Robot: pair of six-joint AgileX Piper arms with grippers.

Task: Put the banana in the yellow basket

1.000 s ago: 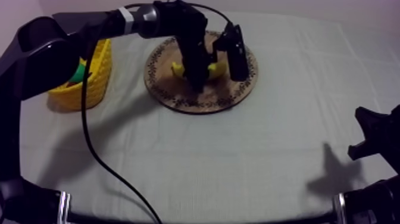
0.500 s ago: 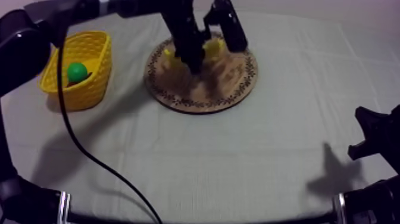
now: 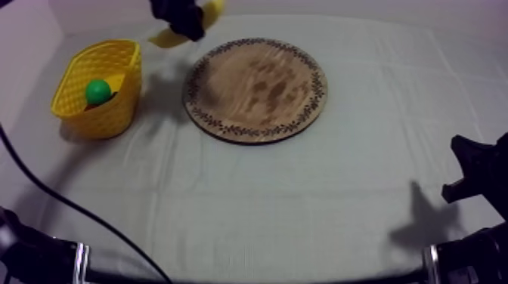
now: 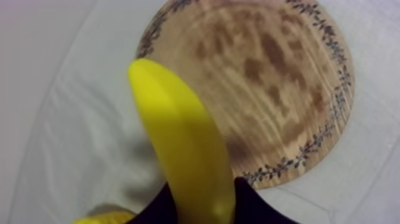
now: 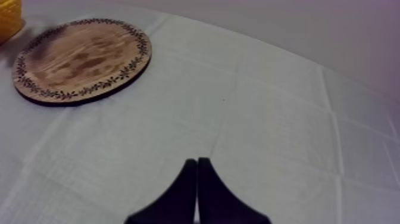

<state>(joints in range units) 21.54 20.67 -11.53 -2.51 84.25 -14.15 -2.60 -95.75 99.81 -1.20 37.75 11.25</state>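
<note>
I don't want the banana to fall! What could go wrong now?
Much of the banana sticks out of the left gripper, so it might tilt or slip. It hangs over the cloth, not yet over the yellow basket; dropped now, it would miss. Being long, it may catch the basket's rim.

Left claw [image 3: 184, 21] cut off at top view's edge; banana [image 3: 165, 38] blurred, its middle hidden inside the claw.
</note>
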